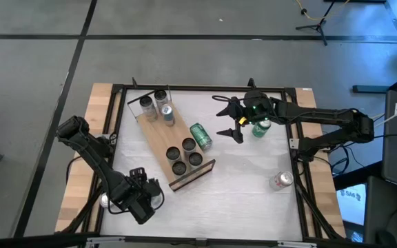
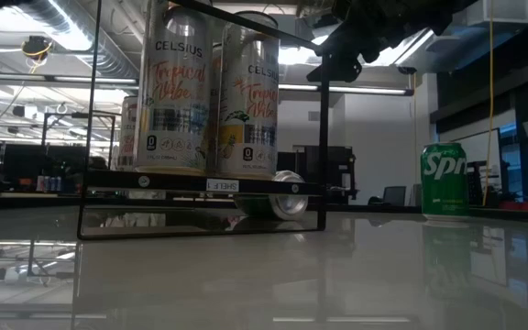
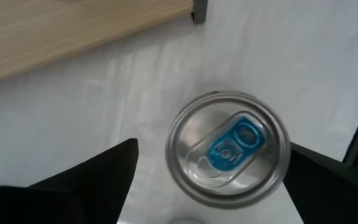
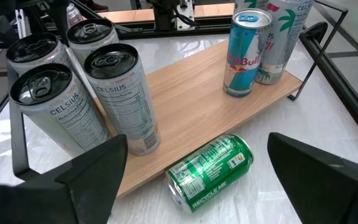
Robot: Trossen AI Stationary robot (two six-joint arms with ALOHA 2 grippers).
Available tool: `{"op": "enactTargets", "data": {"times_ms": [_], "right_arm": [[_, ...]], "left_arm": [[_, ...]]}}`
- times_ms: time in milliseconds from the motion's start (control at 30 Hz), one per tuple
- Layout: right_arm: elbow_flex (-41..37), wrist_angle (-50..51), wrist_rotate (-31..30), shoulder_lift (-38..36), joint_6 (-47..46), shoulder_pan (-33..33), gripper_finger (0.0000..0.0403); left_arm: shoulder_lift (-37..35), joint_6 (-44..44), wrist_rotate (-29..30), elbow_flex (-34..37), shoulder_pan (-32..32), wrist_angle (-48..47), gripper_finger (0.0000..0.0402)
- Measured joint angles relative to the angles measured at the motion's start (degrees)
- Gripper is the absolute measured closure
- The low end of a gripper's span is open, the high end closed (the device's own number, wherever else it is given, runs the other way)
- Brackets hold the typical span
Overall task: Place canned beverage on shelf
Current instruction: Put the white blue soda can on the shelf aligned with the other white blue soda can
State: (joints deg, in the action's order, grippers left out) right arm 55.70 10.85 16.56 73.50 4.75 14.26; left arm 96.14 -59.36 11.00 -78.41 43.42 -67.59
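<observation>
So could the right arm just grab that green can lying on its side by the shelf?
Probably yes. The right gripper hangs with its fingers spread, and the tipped green can lies well below them on bare table. The wooden shelf right beside it leaves little room on that side.

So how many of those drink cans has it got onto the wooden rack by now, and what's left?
Seven cans already stand on the shelf: four Celsius cans at one end, three at the other, including a Red Bull can. In hand: the open left gripper hangs over a can with a blue tab; the open right gripper faces a green can lying on its side. A standing Sprite can and another can remain.
</observation>
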Motion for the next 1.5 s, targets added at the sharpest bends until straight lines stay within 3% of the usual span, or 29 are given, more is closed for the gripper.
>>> {"op": "enactTargets", "data": {"times_ms": [833,1500], "right_arm": [[0.0,0.0,0.0,-0.01,0.0,0.0,0.0023],[0.0,-0.02,0.0,0.01,0.0,-0.01,0.0023]], "left_arm": [[0.0,-0.49,1.54,0.09,0.0,0.08,0.0044],[-0.07,-0.78,0.37,0.02,0.0,1.35,0.0176]]}}
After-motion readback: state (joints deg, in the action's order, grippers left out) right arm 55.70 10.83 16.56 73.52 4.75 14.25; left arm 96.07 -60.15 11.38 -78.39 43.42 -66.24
